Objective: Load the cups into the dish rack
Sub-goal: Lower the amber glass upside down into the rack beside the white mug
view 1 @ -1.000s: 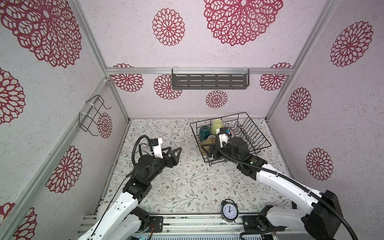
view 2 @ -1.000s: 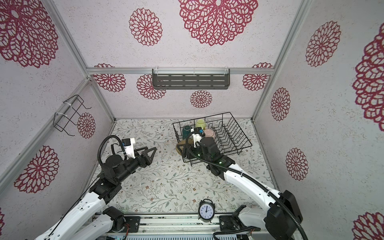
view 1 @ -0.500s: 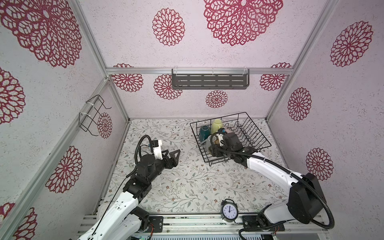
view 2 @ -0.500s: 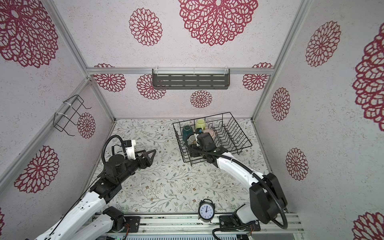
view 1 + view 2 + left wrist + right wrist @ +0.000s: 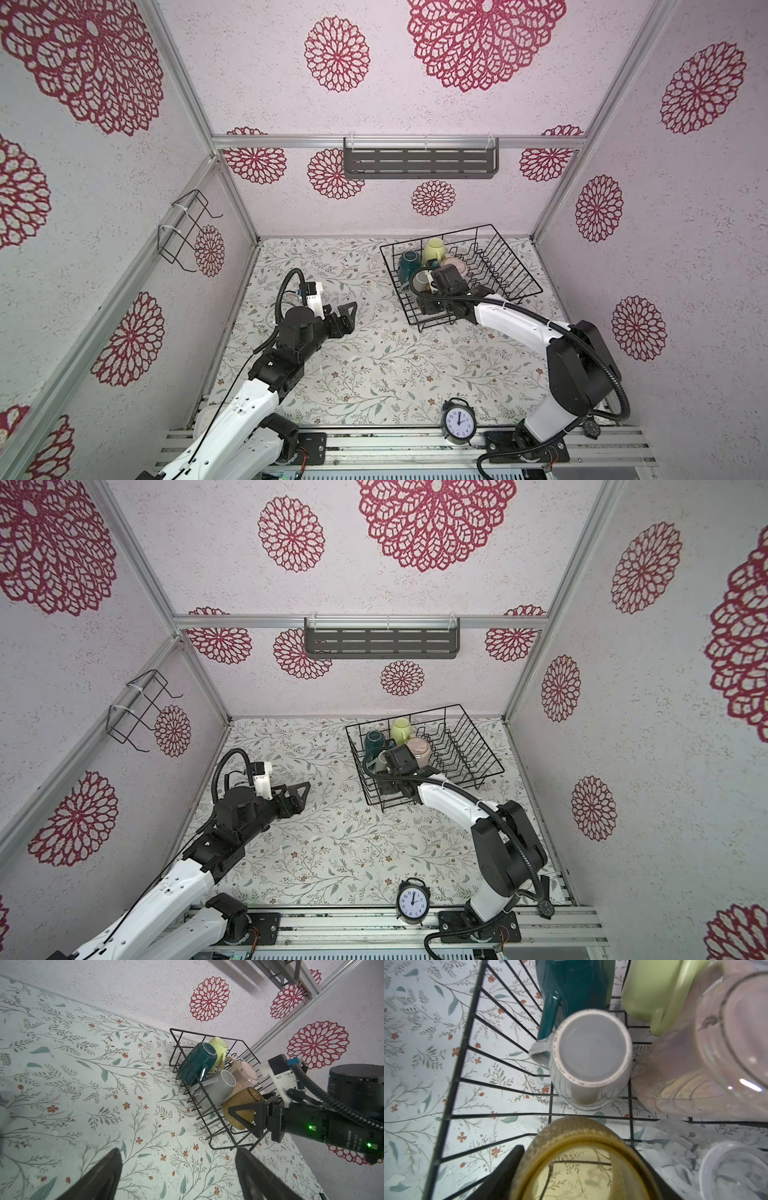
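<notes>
Amber tumbler [image 5: 241, 1103] lowered, in right end effector [image 5: 587, 1169]

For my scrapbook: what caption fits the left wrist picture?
Right claw holds the amber glass in the dish rack, beside the grey mug.

The tumbler [image 5: 571, 1132] sits between the fingers of the right gripper [image 5: 239, 1120], inside the dish rack [image 5: 498, 274] at its end nearest that arm. Just ahead of the gripper is the nearest mug [image 5: 591, 1049]. Beyond it, the far-left mug [image 5: 575, 980] and far-right mug [image 5: 652, 987] are side by side. The tall mug [image 5: 716, 1043] is ahead and to the right, and the small glass [image 5: 733, 1169] is right of the tumbler. The alarm clock [image 5: 458, 424] is well behind the gripper, at the near edge of the table [image 5: 374, 374]. The left gripper [image 5: 178, 1153] is well off to the left, outside the rack.
</notes>
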Robot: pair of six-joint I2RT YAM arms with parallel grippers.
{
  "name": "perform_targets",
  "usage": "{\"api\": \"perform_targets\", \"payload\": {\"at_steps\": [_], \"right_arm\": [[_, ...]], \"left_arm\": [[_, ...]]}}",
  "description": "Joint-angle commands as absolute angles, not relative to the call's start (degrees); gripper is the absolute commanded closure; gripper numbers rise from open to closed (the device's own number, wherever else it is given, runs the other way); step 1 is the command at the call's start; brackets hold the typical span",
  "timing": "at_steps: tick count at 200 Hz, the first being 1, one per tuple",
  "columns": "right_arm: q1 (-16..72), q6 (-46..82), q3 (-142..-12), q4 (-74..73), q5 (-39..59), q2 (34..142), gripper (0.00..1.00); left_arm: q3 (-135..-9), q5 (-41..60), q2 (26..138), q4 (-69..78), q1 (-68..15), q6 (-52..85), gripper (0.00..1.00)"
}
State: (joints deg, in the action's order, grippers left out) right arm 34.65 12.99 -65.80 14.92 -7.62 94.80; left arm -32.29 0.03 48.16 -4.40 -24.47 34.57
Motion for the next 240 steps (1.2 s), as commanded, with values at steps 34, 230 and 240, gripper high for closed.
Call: {"api": "perform_targets", "payload": {"at_steps": [34, 230, 240], "right_arm": [[34.45, 12.0, -68.82, 14.51, -11.7, 97.7, 0.31], [34.69, 15.25, -63.96, 8.75, -10.05, 100.47, 0.22], [34.85, 15.24, -63.57, 8.27, -10.28, 100.47, 0.22]], "left_arm": [[-33.61, -0.72, 49.03, -4.4, -23.68, 35.12, 0.08], [-31.97, 0.0, 47.37, -4.24, -23.11, 36.45, 0.06], [-32.0, 0.0, 47.29, -4.47, -23.08, 36.47, 0.06]]}}
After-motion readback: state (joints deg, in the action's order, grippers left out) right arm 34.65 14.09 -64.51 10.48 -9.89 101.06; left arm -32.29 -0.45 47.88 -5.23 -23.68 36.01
